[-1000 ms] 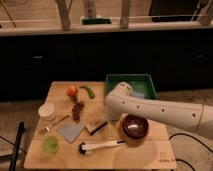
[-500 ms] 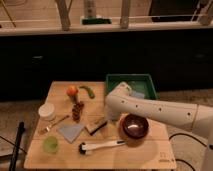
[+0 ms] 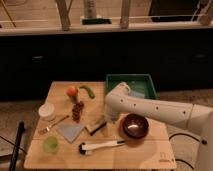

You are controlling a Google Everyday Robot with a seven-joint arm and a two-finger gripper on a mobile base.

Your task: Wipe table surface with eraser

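The pale wooden table surface point(image 3: 145, 150) fills the lower middle of the camera view. The eraser point(image 3: 97, 125), a small tan block with a dark underside, lies near the table's middle, between the grey-blue cloth and the brown bowl. My white arm reaches in from the right. My gripper point(image 3: 112, 117) points down at the table just right of the eraser, close to its right end. I cannot tell whether it touches the eraser.
A green tray point(image 3: 131, 83) stands at the back right and a brown bowl point(image 3: 135, 125) sits under my arm. A white-handled brush point(image 3: 100, 146) lies in front. A grey-blue cloth point(image 3: 71, 132), green cup point(image 3: 50, 144), white container point(image 3: 47, 111), orange point(image 3: 72, 91) and green pepper point(image 3: 88, 91) are on the left.
The arm's end has edged slightly left, toward the eraser. Nothing on the table has moved.
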